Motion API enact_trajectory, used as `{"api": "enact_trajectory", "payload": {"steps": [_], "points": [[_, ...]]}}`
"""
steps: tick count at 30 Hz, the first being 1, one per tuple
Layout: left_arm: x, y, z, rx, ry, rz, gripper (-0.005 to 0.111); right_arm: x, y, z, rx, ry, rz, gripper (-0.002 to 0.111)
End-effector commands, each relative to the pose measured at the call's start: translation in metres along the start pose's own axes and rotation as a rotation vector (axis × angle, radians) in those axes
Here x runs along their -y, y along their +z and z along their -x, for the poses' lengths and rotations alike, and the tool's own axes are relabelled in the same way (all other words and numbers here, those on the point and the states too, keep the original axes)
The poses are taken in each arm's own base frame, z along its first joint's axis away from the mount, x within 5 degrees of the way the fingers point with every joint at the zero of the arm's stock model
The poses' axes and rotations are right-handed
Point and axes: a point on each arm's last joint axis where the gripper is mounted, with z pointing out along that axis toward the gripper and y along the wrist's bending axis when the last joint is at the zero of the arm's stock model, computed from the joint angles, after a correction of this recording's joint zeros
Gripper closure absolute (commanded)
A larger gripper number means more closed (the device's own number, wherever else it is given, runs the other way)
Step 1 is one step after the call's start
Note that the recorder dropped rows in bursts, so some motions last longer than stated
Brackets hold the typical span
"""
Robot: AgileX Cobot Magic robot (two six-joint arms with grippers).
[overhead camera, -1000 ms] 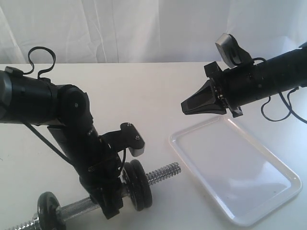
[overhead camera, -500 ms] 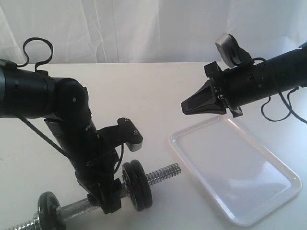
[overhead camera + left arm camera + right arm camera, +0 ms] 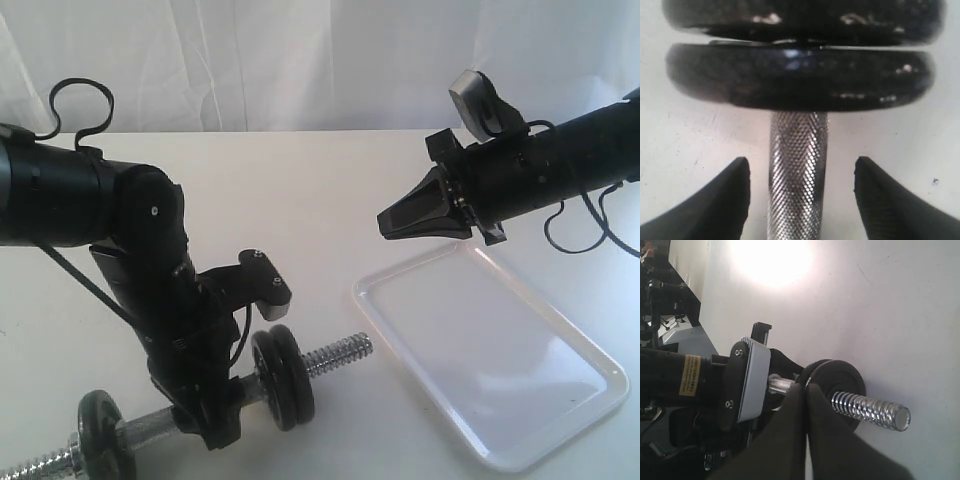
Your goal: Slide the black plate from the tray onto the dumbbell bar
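The dumbbell bar (image 3: 335, 355) lies on the table at the front left, with two black plates (image 3: 282, 378) side by side near its threaded end and a third (image 3: 105, 450) near the other end. My left gripper (image 3: 215, 425) is open and straddles the knurled bar (image 3: 797, 175) just behind the paired plates (image 3: 800, 75), with a gap on each side of the bar. The white tray (image 3: 490, 350) at the right holds no plate. My right gripper (image 3: 385, 222) hangs shut and empty above the tray's far corner; its view shows the plates (image 3: 840, 377) and the threaded end (image 3: 867, 409).
A white curtain hangs behind the white table. The left arm's wrist camera (image 3: 265, 285) juts out above the paired plates. Cables loop off both arms.
The left arm has shifted slightly, and the dumbbell has moved a little to the left with it. The right arm has not moved.
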Motion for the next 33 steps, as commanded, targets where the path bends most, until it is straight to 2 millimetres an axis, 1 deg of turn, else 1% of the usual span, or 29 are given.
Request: {"api": "enact_trajectory", "payload": {"steps": [1, 4, 7, 9, 10, 11, 19, 23, 28, 33], "points": [[0.0, 0.003, -0.002, -0.04, -0.043, -0.008, 0.051, -0.004, -0.003, 0.002, 0.016, -0.013, 0.011, 0.108], [-0.002, 0.011, -0.003, -0.074, -0.087, -0.011, 0.063, -0.004, -0.003, 0.002, 0.016, 0.005, 0.011, 0.108], [-0.004, 0.017, -0.004, -0.092, -0.142, -0.012, 0.082, -0.005, -0.003, 0.002, 0.021, 0.007, 0.015, 0.108], [-0.004, 0.017, -0.003, -0.086, -0.163, -0.008, 0.098, -0.006, -0.003, 0.003, 0.032, 0.013, 0.025, 0.108], [-0.004, 0.017, -0.003, -0.085, -0.173, -0.007, 0.104, -0.006, -0.003, 0.004, 0.038, 0.016, 0.031, 0.108], [-0.004, 0.017, -0.003, -0.083, -0.185, -0.006, 0.107, -0.007, -0.003, 0.004, 0.044, 0.019, 0.036, 0.108], [-0.003, 0.013, -0.002, -0.064, -0.295, 0.0, 0.107, -0.01, -0.004, 0.008, 0.087, 0.036, 0.076, 0.108], [-0.001, 0.001, 0.001, -0.006, -0.32, 0.009, 0.107, -0.012, -0.005, 0.009, 0.095, 0.035, 0.081, 0.108], [0.001, -0.015, 0.01, 0.004, -0.332, -0.005, 0.107, -0.013, -0.005, 0.009, 0.097, 0.031, 0.081, 0.108], [0.004, -0.022, 0.019, 0.051, -0.372, -0.058, 0.107, -0.013, -0.005, 0.009, 0.097, 0.037, 0.081, 0.108]]}}
